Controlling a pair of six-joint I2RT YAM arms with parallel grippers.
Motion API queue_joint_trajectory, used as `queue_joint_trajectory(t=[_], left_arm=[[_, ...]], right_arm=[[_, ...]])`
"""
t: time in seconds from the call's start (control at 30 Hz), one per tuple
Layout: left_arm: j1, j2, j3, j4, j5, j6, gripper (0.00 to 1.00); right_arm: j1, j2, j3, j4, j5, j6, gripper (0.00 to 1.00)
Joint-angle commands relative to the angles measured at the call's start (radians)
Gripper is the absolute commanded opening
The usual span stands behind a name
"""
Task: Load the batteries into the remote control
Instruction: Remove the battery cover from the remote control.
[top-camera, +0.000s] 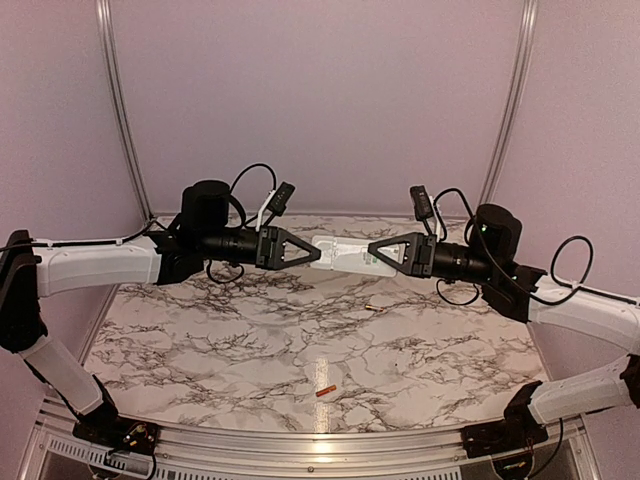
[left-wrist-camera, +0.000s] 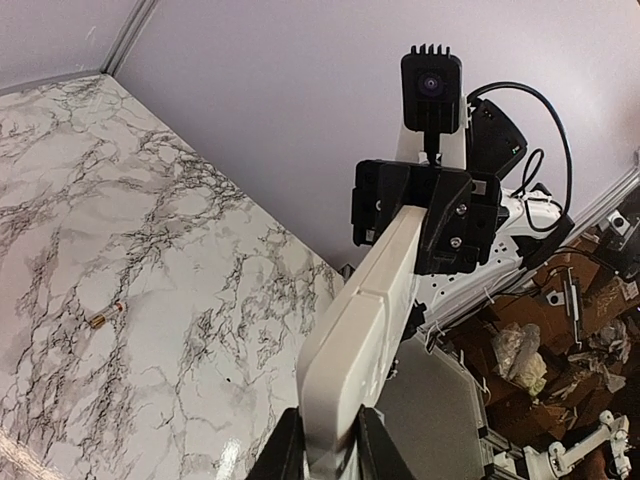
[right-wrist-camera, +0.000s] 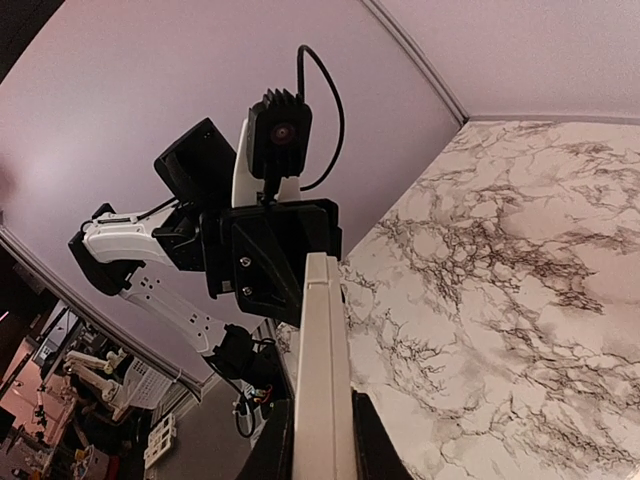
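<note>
Aloft, the flat white remote control (top-camera: 345, 253) is pinched endwise between left tool (top-camera: 318, 255) and right tool (top-camera: 373, 254).

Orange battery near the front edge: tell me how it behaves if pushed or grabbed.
The orange battery is a thin cylinder lying on its side, so it will probably roll when nudged. The marble table looks glossy, so it may also slide. Being tiny, it seems hard to pinch.

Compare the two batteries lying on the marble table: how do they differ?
The orange-copper battery lies near the table's front edge; the yellowish-gold battery lies farther back and further right. The orange-copper battery looks reddish, the yellowish-gold battery pale. Both lie flat on the marble, untouched.
</note>
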Motion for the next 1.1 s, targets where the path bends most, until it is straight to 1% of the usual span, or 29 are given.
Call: queue_joint_trajectory(t=[0.0, 0.13, 0.27, 0.4, 0.47, 0.6, 0.77, 0.93, 1.03, 1.07], left_arm=[[0.025, -0.039, -0.027, 0.104, 0.052, -0.057, 0.02], [0.025, -0.034, -0.035, 0.143, 0.075, -0.081, 0.0], [0.03, -0.034, -0.034, 0.139, 0.067, -0.079, 0.0], [0.032, -0.049, -0.001, -0.01, -0.022, 0.023, 0.0], [0.032, -0.057, 0.011, -0.057, -0.077, 0.048, 0.0], [0.025, -0.07, 0.02, -0.089, -0.112, 0.073, 0.0], [0.017, -0.062, 0.021, -0.094, -0.095, 0.081, 0.12], [0.016, -0.048, 0.018, -0.069, -0.078, 0.061, 0.13], [0.016, -0.046, 0.019, -0.06, -0.072, 0.059, 0.26], [0.015, -0.046, 0.019, -0.056, -0.07, 0.057, 0.28]], right_arm=[[-0.028, -0.019, 0.015, -0.021, 0.015, -0.025, 0.0], [-0.028, -0.015, 0.007, 0.001, 0.006, -0.014, 0.0], [-0.028, -0.015, 0.009, -0.003, 0.007, -0.018, 0.0], [-0.028, -0.027, 0.031, -0.066, 0.04, -0.046, 0.0], [-0.028, -0.028, 0.035, -0.082, 0.054, -0.05, 0.0], [-0.028, -0.021, 0.032, -0.089, 0.074, -0.038, 0.0], [-0.028, -0.006, 0.02, -0.048, 0.058, -0.009, 0.0], [-0.028, -0.002, 0.022, -0.02, 0.032, 0.005, 0.0], [-0.029, -0.002, 0.022, -0.01, 0.018, 0.01, 0.0], [-0.028, -0.003, 0.021, -0.008, 0.014, 0.01, 0.0]])
